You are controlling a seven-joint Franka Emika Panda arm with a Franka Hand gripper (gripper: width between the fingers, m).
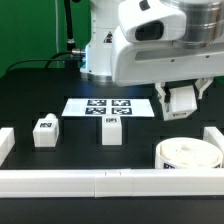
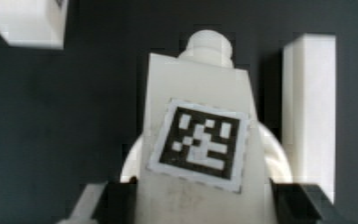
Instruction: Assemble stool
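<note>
Claw: white two-finger gripper (image 1: pixel 181 98) pinching white plastic tagged block leg (image 2: pixel 197 125).
Seat: thick white round disc seat (image 1: pixel 190 154), exterior view, 6 o'clock of claw.
Loose legs: near block (image 1: pixel 112 131), far block (image 1: pixel 45 132), 9 o'clock of seat.

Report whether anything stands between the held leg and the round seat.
Nothing visible does. The gripper is shut on a leg; only bare table shows between it and the seat. Two loose legs stand toward the exterior view's left.
</note>
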